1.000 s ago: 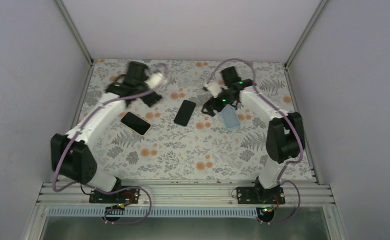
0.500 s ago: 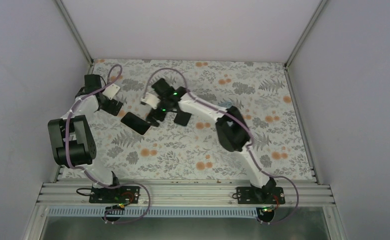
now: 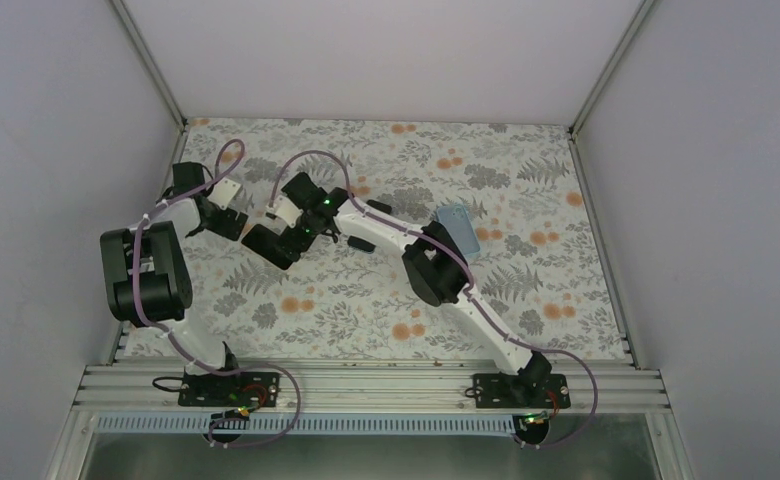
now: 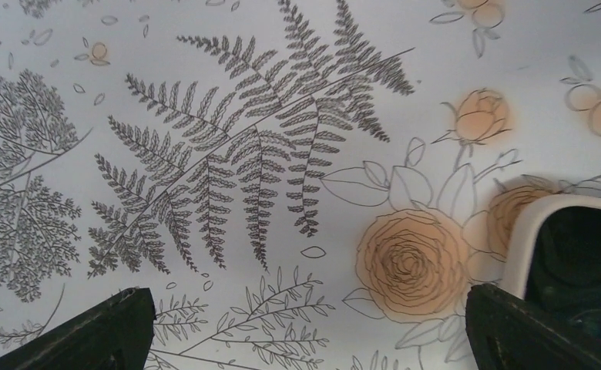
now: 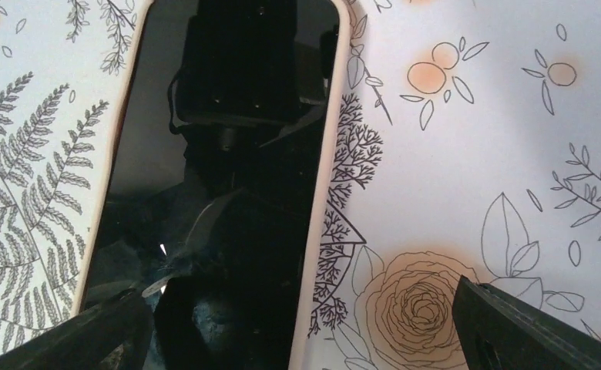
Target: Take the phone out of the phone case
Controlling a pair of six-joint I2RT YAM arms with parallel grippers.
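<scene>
A black phone (image 5: 213,154) lies face up in a pale-rimmed phone case (image 5: 320,185) on the floral cloth. From above it shows left of centre (image 3: 266,245). My right gripper (image 3: 301,232) reaches across and hovers low over the phone's near end. In the right wrist view this gripper (image 5: 305,335) is open, one finger (image 5: 101,335) over the phone's left edge and the other (image 5: 536,327) over bare cloth. My left gripper (image 3: 226,215) is open just left of the phone. In the left wrist view it (image 4: 317,335) holds nothing, and the case's corner (image 4: 540,223) shows at the right.
A second black slab (image 3: 362,243) lies just right of the phone, partly under the right arm. A light blue case (image 3: 458,232) lies further right. The enclosure's walls and frame posts bound the cloth; the left arm is folded close to the left wall.
My right arm swung from the blue case at the right across to the cased phone. The left arm pulled back from the far centre-left towards the left wall. Both grippers stayed open.
</scene>
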